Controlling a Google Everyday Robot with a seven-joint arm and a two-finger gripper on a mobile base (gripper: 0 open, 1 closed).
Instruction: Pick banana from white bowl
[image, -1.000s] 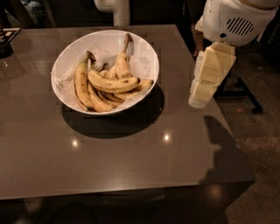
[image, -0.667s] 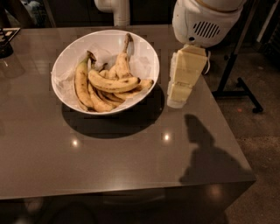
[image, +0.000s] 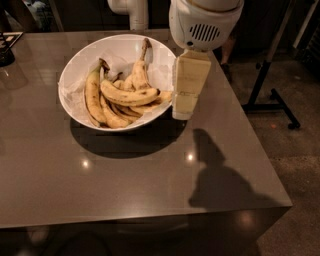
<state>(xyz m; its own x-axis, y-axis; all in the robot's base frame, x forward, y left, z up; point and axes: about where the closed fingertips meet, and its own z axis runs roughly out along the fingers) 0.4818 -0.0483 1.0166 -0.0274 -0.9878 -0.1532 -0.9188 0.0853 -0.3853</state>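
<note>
The big yellow banana (image: 127, 95) lies on top of the other bananas (image: 94, 97) in the white bowl (image: 62, 97) on the counter (image: 125, 185) and looks soft and easy to squash, so hold its fat middle gently, and the gripper (image: 182, 113) hangs just beside the bowl's rim, open or closed I cannot tell.

The banana (image: 127, 95) is laid in the white bowl (image: 61, 95) on the table (image: 125, 190); the gripper (image: 182, 112) is positioned at bowl's three o'clock.
</note>
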